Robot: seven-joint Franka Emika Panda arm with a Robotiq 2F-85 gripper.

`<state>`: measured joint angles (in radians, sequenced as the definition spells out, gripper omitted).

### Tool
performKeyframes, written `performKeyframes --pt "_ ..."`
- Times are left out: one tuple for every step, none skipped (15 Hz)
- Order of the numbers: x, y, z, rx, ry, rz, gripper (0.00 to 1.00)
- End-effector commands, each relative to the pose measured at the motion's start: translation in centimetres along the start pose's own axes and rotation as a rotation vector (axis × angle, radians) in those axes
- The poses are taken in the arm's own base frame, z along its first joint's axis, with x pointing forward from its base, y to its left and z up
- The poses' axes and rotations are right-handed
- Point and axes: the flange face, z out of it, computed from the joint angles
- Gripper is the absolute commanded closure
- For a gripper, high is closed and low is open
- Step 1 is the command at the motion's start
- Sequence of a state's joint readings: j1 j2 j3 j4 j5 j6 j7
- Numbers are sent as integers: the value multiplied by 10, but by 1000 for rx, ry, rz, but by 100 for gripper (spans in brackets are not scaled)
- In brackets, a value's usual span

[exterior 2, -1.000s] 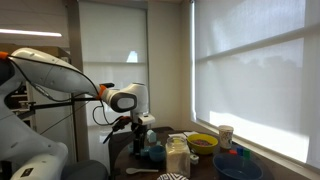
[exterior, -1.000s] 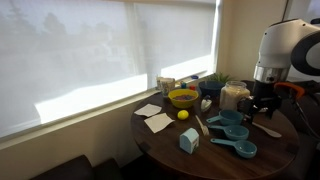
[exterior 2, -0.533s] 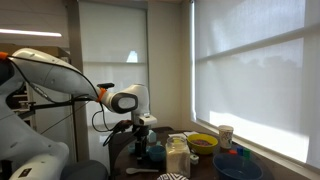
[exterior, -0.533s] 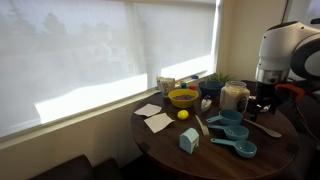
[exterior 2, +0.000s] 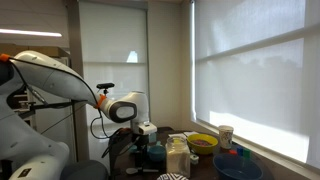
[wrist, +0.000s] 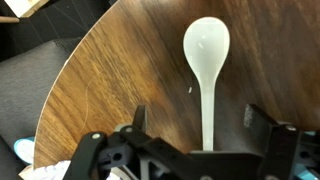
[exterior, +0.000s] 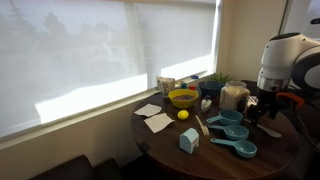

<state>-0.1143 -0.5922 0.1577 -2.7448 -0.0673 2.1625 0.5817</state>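
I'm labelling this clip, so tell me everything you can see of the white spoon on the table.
The white spoon looks like smooth, glossy plastic or ceramic, made in one piece with an oval bowl and a slim, straight handle. It lies flat on the dark wooden table, not far from the rounded edge, with its bowl pointing away from the tool. The handle runs between the tool's open fingers and its end is hidden beneath the tool. No contact shows, and only the table touches it.
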Motion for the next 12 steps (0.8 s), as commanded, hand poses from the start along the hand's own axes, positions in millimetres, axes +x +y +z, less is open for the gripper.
performKeyframes --pt "11 -1 6 32 40 1 0" --pt "13 -1 6 45 51 2 0" --pt "15 -1 6 53 59 2 0" --pt "17 -2 7 62 66 2 1" --pt "19 -3 8 68 71 3 6" --pt "20 -4 9 71 75 1 6" --pt "21 -5 11 76 74 1 12" --pt "22 -5 12 79 75 -1 16" --pt "22 -5 13 83 73 -4 25" --pt "23 -6 13 91 72 -14 26" --pt "23 -6 13 96 69 -23 23" --pt "23 -5 13 102 65 -32 27"
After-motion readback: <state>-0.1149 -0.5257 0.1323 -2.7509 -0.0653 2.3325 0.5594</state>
